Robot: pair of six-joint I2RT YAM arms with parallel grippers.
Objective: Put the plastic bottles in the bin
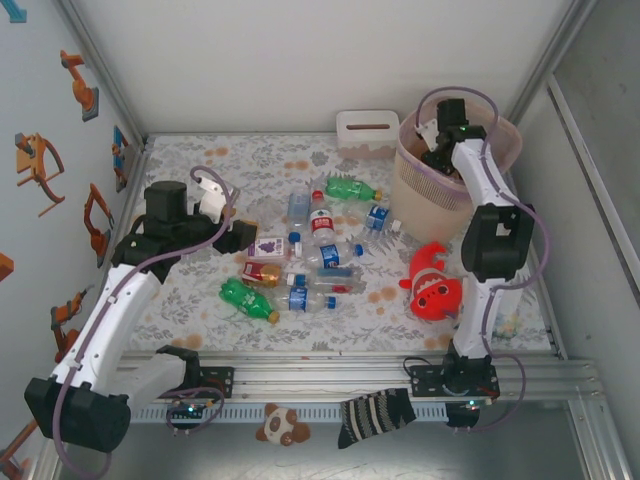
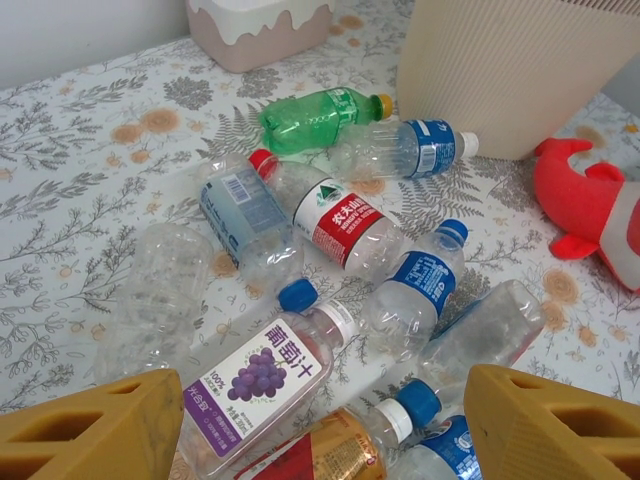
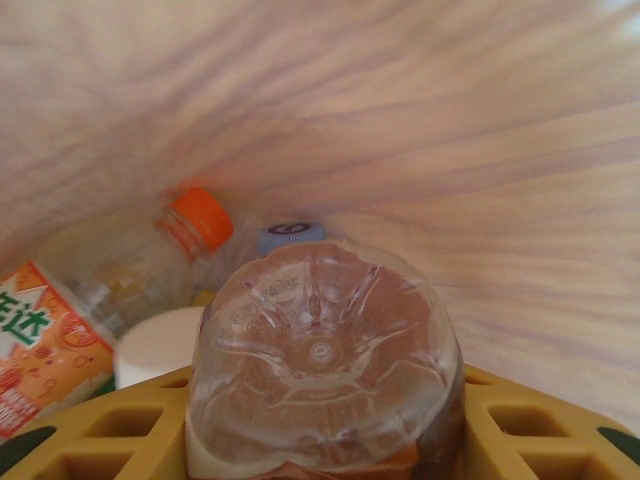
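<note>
The bin (image 1: 420, 200) (image 2: 505, 70) stands at the far right corner of the worktop (image 1: 190, 165), with a tissue box (image 1: 366, 130) (image 2: 258, 28) just beside it along the far edge. The right gripper (image 1: 437, 155) (image 3: 320, 410) reaches down inside the bin, its yellow fingers (image 3: 520, 430) opening on either side of a brownish bottle (image 3: 322, 365), whose moulded base faces the wrist camera. Below it in the bin lie an orange-capped bottle (image 3: 110, 290), a blue cap (image 3: 290, 235) and a white cap (image 3: 155, 345), against the pale bin wall. The other bottles (image 1: 310, 255) lie loose in a heap in the middle of the worktop. A green bottle (image 1: 350, 188) (image 2: 320, 118) lies nearest the bin, a red-label bottle (image 1: 322, 222) (image 2: 345, 225) is in the centre, a grape bottle (image 1: 268, 246) (image 2: 262, 378) is on the heap's left side, and a second green bottle (image 1: 247, 300) lies towards the near edge. The left gripper (image 1: 243, 240) (image 2: 320, 390) hovers at the left side of the heap above the grape bottle, its jaws standing well apart with nothing held between them. A red plush (image 1: 435, 285) (image 2: 590, 205) lies on the right side of the worktop, in front of the bin.
</note>
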